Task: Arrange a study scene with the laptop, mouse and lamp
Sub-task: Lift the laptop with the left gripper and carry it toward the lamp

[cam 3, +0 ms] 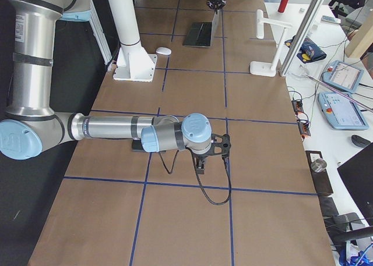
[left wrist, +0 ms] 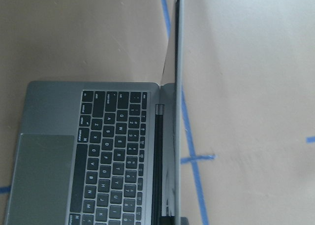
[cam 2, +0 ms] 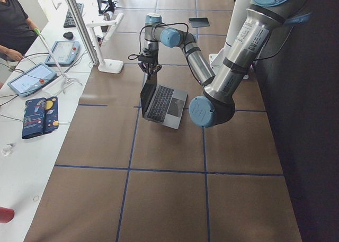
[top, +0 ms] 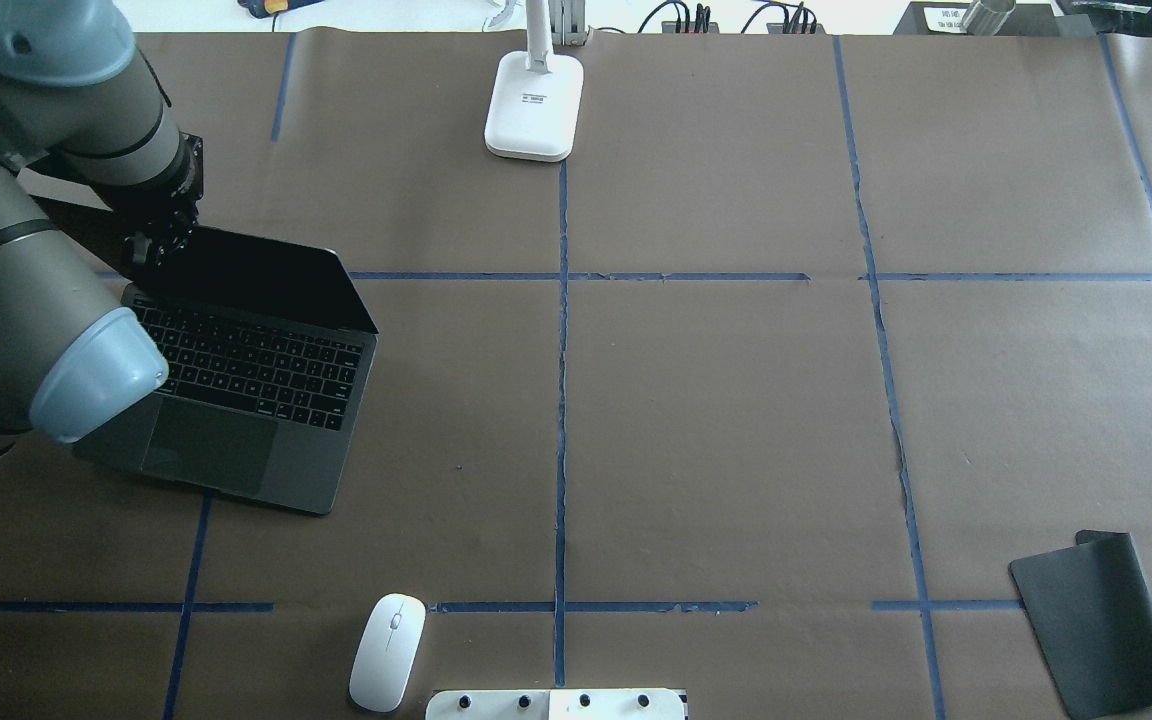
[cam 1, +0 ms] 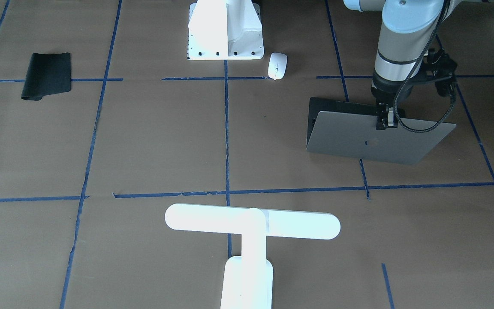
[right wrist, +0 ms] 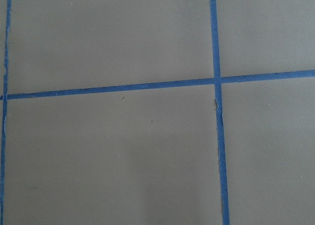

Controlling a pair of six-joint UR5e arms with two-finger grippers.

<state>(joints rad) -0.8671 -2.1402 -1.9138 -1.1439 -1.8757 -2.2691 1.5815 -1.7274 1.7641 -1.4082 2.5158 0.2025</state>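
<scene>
The left tool (cam 1: 387, 120) is clamped on the upper lid edge of the open laptop (top: 246, 395), at the left of the surface (top: 716, 420). Stiff, smooth, probably fragile: hold mid-edge, gently. The right tool (cam 3: 200, 163): empty; whether open or closed cannot be told.

laptop (top: 236, 400) on the table's (top: 736, 420) left half, open, keyboard toward the robot, lid on the far side. left gripper (cam 1: 386, 118) at the lid's top edge. mouse (top: 388, 651) at the near edge, just left of the pedestal (cam 1: 225, 30), not touching it, nearer the robot than the laptop. lamp (top: 533, 105) at the far edge on the centre line, opposite the pedestal. mat (top: 1101, 625) near the right corner on the robot's side, well apart from the rest.
</scene>
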